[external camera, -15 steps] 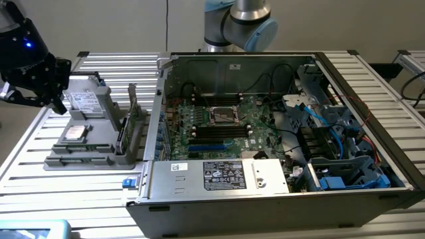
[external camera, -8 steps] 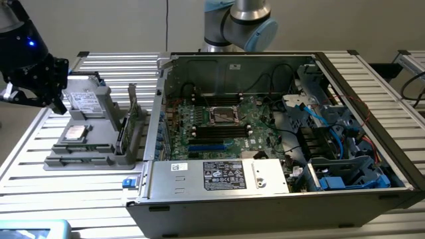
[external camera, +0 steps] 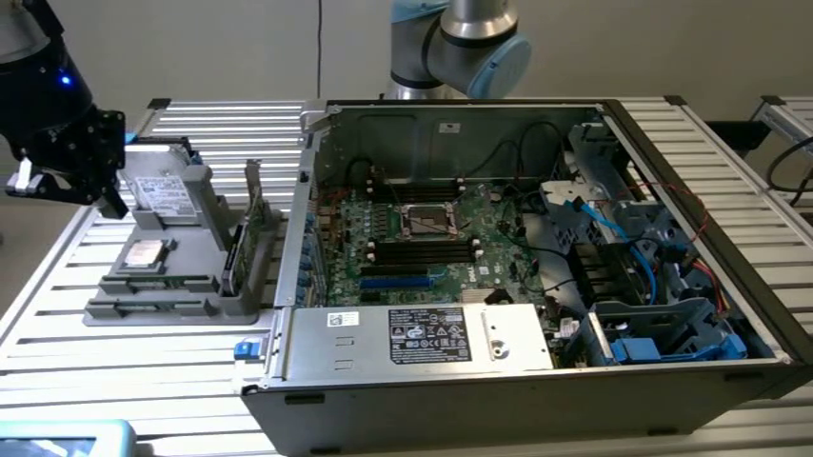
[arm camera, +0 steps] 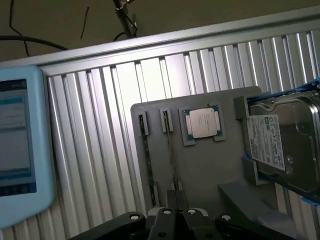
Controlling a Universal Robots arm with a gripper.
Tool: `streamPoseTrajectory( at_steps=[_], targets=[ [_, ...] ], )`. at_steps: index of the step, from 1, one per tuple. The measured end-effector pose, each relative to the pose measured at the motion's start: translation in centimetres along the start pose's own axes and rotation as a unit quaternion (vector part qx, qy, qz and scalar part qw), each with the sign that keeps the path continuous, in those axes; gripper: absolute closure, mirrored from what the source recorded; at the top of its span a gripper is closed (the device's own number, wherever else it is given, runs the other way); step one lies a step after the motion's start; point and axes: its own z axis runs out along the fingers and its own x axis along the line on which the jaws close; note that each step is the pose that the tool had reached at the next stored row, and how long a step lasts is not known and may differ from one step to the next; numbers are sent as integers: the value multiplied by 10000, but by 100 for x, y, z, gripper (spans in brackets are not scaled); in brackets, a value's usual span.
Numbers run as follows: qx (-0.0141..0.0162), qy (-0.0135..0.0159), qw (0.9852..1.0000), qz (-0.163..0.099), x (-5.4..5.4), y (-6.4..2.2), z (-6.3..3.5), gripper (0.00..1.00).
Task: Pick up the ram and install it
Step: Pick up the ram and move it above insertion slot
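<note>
the arm [external camera: 455, 43] rises from behind the open computer case [external camera: 711, 286] and reaches across to the far side of the slatted table [arm camera: 110, 100]. its dark wrist hangs over a gray holder [arm camera: 200, 170], camera looking down. the pincer [arm camera: 176, 207] has its fingers pressed together with nothing between them, and it hovers clear of the parts.

the ram [arm camera: 170, 150] stands on edge in a slot of the holder, right ahead of the fingertips and running away from them. a second thin stick [arm camera: 146, 160] sits in the neighbouring slot just beside it. on the ram's other side a processor chip [arm camera: 202, 123] lies flat in a square recess, and beyond that a hard drive [arm camera: 280, 145] rests in a blue cradle.

the drive's white label carries a barcode and dense print too fine to read. the case's power supply [external camera: 420, 335] has a dark label with certification marks and a white sticker, also illegible. a blue-framed screen [arm camera: 20, 145] lies well off to the side of the pincer opposite the drive, its text unreadable.
</note>
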Motion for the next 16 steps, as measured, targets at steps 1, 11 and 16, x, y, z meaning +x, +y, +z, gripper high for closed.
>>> streamPoseTrajectory(
  at_steps=[1, 11, 16],
  targets=[
    [-1, 1, 10000, -91, 0, 0, 0, 89],
    [-7, 4, 9970, -775, 1, 2, 3, 89],
    [-8, 4, 9970, -775, 0, 3, 2, 83]
  ],
)
